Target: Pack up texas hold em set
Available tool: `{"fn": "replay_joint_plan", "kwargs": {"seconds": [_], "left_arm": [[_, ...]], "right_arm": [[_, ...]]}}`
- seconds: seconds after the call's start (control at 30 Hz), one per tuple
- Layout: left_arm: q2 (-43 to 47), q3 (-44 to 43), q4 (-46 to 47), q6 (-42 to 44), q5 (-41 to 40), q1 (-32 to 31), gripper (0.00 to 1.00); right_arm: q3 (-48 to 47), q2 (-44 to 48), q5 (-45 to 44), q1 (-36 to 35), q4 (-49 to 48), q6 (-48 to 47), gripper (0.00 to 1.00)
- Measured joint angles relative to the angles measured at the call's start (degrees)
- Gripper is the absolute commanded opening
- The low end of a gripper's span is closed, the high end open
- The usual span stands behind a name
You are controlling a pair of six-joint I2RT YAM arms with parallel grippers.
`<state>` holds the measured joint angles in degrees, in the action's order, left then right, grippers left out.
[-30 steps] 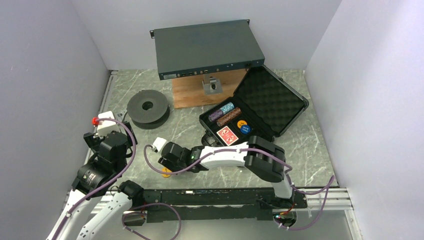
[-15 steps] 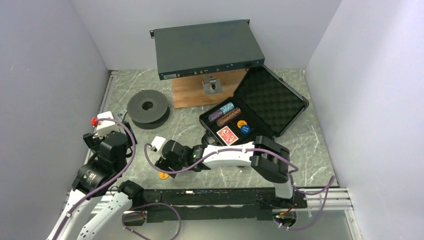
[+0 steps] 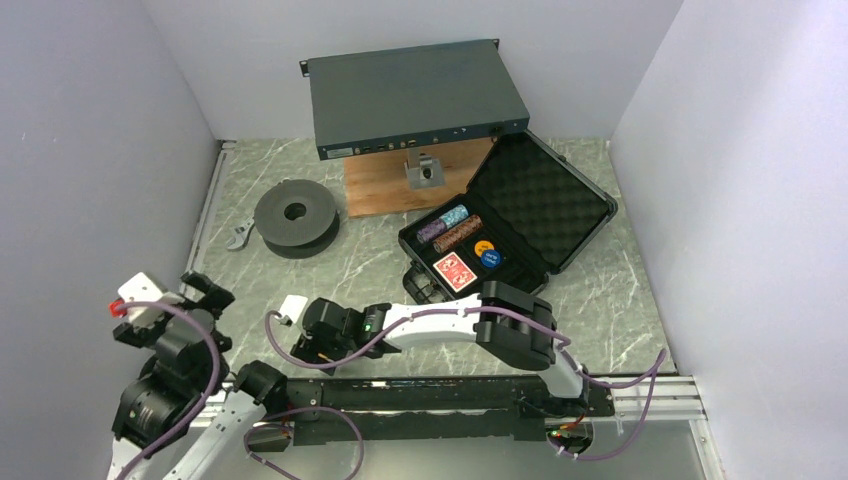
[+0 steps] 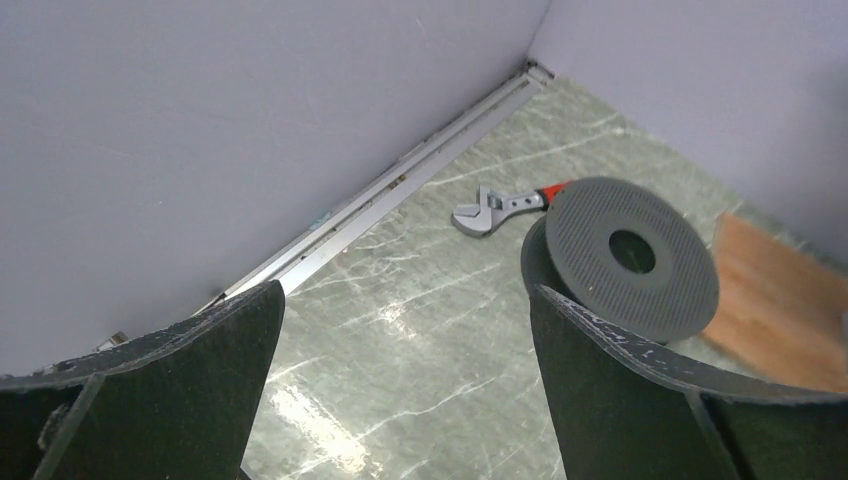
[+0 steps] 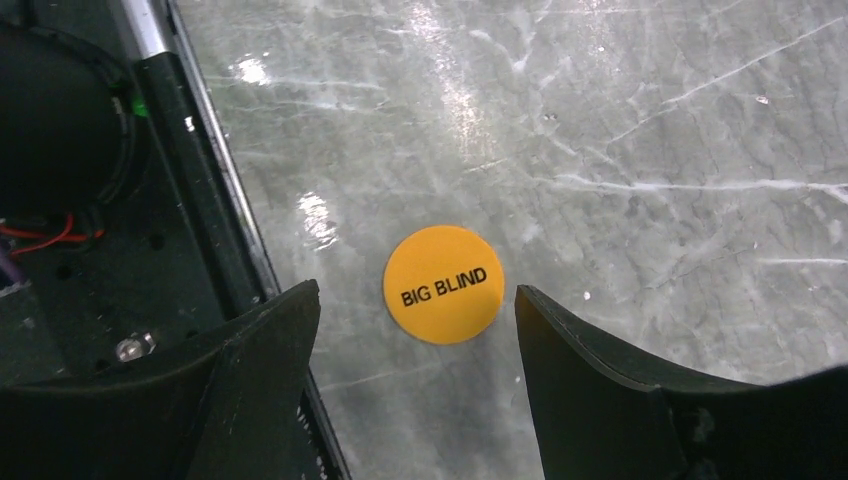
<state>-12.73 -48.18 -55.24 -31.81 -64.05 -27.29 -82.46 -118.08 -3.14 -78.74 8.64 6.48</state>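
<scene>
The black case (image 3: 560, 215) lies open at centre right, its foam lid tipped back. In its tray sit striped chip stacks (image 3: 450, 227), a red-backed card deck (image 3: 455, 270), an orange disc (image 3: 483, 247) and a blue disc (image 3: 490, 259). A yellow disc marked BIG BLIND (image 5: 443, 284) lies flat on the table. My right gripper (image 5: 415, 292) is open just above it, a finger on each side, not touching. From above, the right gripper (image 3: 300, 345) hides this disc near the front rail. My left gripper (image 3: 205, 292) is open and empty at the near left (image 4: 405, 292).
A dark grey spool (image 3: 294, 215) (image 4: 625, 255) lies at the left, with a small wrench (image 3: 238, 238) (image 4: 500, 208) beside it. A flat teal-grey metal box (image 3: 415, 95) rests on a wooden block (image 3: 390, 185) at the back. The black base rail (image 5: 200, 200) runs just in front of the yellow disc.
My right gripper has slid left toward the front rail and its jaws have widened. The left arm has pulled back to the near left corner, uncovering the wrench.
</scene>
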Motion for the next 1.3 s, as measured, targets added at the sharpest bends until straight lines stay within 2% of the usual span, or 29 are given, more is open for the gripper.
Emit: {"fn": "replay_joint_plan", "kwargs": {"seconds": [0.2,0.63,0.97,1.3], "left_arm": [[5.22,0.0,0.44,-0.87,-2.71,0.0,0.99],[5.27,0.02,0.31,-1.95,-3.52,0.0,0.99],[5.27,0.07,0.55,-1.84,-3.52,0.0,0.99],[5.27,0.09,0.63,-1.77,-3.5,0.0,0.99]], "right_arm": [[-1.44,-3.04,-1.33,0.11,0.31,0.13,0.73],[-2.1,-4.28,-3.63,-0.04,1.01,0.15,0.58],[-1.99,-4.28,-6.32,-0.59,1.01,-0.04,0.52],[-2.01,-4.07,-11.06,-0.81,1.86,-1.09,0.5]]}}
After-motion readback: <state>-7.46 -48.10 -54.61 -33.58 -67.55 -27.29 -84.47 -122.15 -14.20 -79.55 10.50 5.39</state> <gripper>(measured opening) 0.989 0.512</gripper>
